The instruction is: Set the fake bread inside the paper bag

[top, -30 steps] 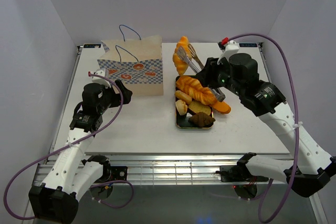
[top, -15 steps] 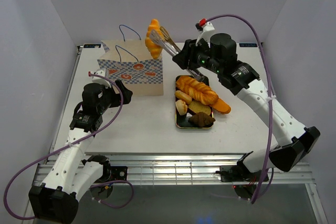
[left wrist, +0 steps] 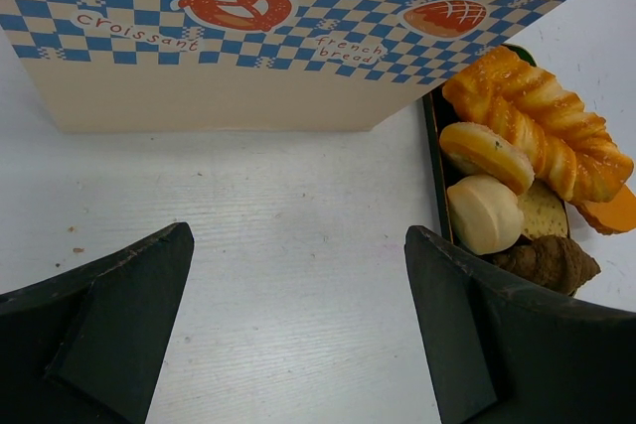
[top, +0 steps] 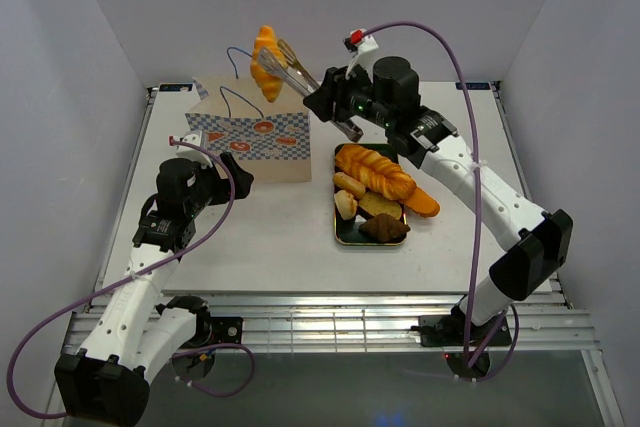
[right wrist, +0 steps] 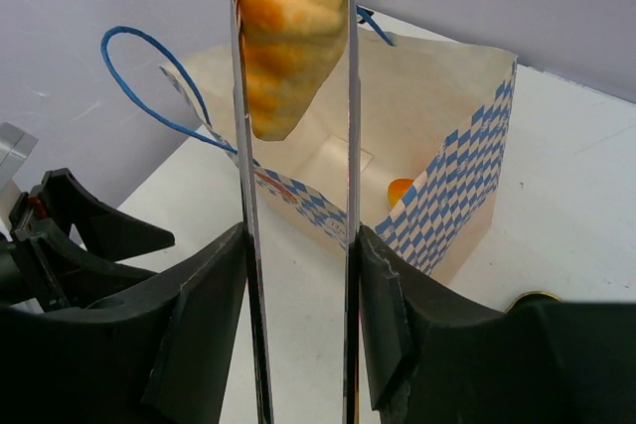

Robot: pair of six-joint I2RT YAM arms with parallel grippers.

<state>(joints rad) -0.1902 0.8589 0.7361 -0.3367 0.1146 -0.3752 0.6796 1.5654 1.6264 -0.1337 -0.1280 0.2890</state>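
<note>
My right gripper (top: 335, 107) (right wrist: 298, 245) is shut on metal tongs (top: 298, 69) (right wrist: 348, 146) that pinch an orange croissant (top: 265, 62) (right wrist: 293, 32), held in the air above the open paper bag (top: 250, 132) (right wrist: 437, 136). One orange bread (right wrist: 400, 190) lies inside the bag. More fake bread, a twisted loaf (top: 375, 172) (left wrist: 542, 121), round rolls (top: 347, 187) (left wrist: 484, 213) and a brown croissant (top: 385, 229), lies on the dark green tray (top: 340, 232). My left gripper (top: 232, 174) (left wrist: 298, 265) is open and empty in front of the bag (left wrist: 248, 37).
White walls close in the table on three sides. The bag's blue cord handles (top: 245, 52) (right wrist: 149, 76) stick up near the held croissant. The tray stands just right of the bag.
My right arm has swung left and up, carrying the tongs and croissant from over the tray to above the bag's mouth. The left arm has not moved.
</note>
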